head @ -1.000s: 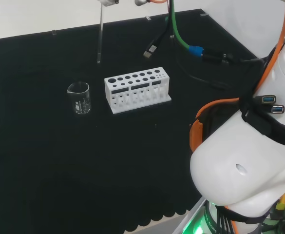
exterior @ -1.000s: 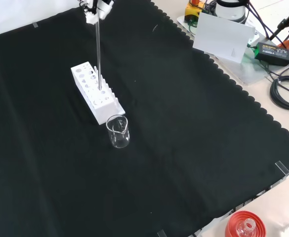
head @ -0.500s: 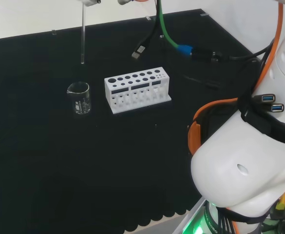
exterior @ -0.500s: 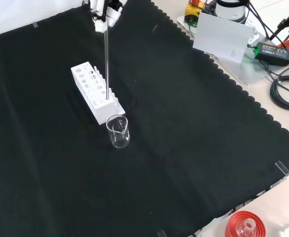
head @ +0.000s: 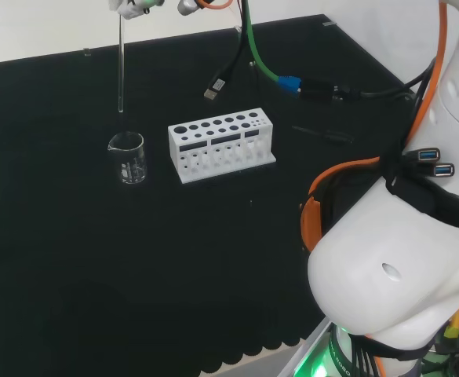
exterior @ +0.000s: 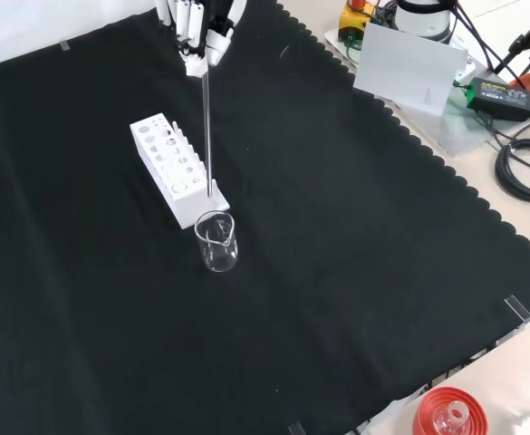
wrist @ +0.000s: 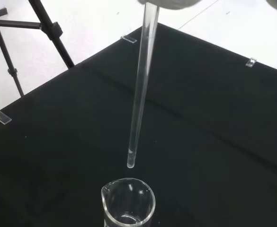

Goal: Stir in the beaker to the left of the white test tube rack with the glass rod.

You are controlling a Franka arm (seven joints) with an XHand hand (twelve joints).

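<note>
Black-and-white hand (exterior: 199, 25) pinches the long clear glass rod (exterior: 207, 127) upright, tip just above the small clear glass beaker (exterior: 216, 242) (rim not entered), beside the white test tube rack (head: 221, 143) on the black-cloth worktop (exterior: 337, 254).

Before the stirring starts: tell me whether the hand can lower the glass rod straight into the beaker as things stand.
Probably yes. The hand holds the glass rod upright, its tip hanging just above the open mouth of the beaker. Nothing lies between them, and the white test tube rack stands apart to the side.
</note>
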